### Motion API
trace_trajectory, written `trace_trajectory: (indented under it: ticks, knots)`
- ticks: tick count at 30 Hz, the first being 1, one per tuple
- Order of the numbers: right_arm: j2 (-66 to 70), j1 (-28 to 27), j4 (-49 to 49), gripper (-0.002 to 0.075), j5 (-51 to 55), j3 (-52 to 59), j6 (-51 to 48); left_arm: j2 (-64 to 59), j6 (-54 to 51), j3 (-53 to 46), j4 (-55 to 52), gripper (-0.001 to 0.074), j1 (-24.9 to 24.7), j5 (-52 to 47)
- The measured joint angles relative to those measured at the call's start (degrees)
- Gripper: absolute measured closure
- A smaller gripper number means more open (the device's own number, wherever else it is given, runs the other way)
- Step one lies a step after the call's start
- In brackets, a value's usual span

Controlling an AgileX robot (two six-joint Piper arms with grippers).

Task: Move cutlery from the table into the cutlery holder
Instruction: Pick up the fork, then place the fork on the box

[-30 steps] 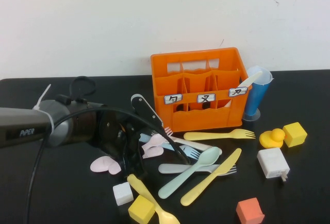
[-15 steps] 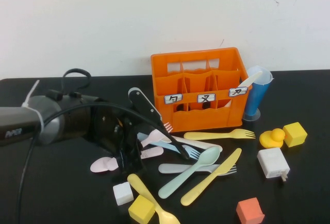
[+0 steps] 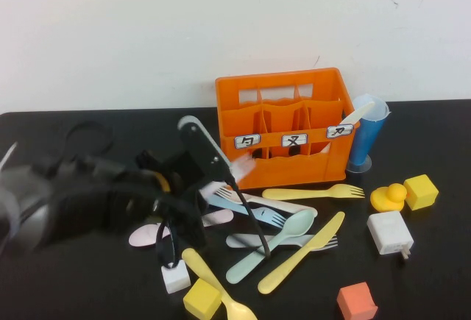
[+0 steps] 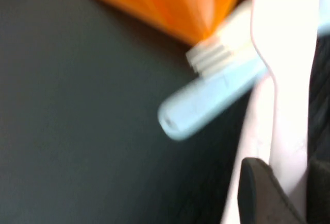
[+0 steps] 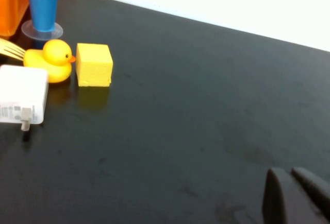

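So the left pincer [image 3: 234,176] has just lifted off the worktop [image 3: 434,276] clamped on a pink fork [image 4: 286,54], the orange cutlery holder [image 3: 283,125] just beyond it now, while the right pincer [image 5: 294,195] sits parked, fingertips together.

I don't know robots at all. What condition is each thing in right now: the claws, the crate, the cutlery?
left gripper: beside the crate's left front corner, shut on pink fork
pink fork: lifted off the table
right gripper: low over bare table, shut, empty
cutlery holder: upright
loose cutlery: lying flat
blue cup: upright
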State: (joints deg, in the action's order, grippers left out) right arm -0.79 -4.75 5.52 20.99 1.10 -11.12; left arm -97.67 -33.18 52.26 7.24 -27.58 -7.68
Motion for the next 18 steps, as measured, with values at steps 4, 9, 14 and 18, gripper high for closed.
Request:
trace_trajectory:
  ticks: [4,9,14,18]
  knots:
    - [0.0,0.0,0.0,0.0729,0.0,0.0,0.0,7.25,8.64,-9.37,-0.26,0.0591,-1.26,20.27]
    - [0.0,0.0,0.0,0.0729,0.0,0.0,0.0,12.94,31.69,-16.11,-5.86,0.0591,-1.77,45.57]
    - [0.0,0.0,0.0,0.0729,0.0,0.0,0.0,12.67,48.86,-14.58,-13.3,0.0591,-1.89,59.32]
    - [0.0,0.0,0.0,0.0729,0.0,0.0,0.0,8.51,55.44,-9.48,-16.77,0.0591,-2.14,61.15]
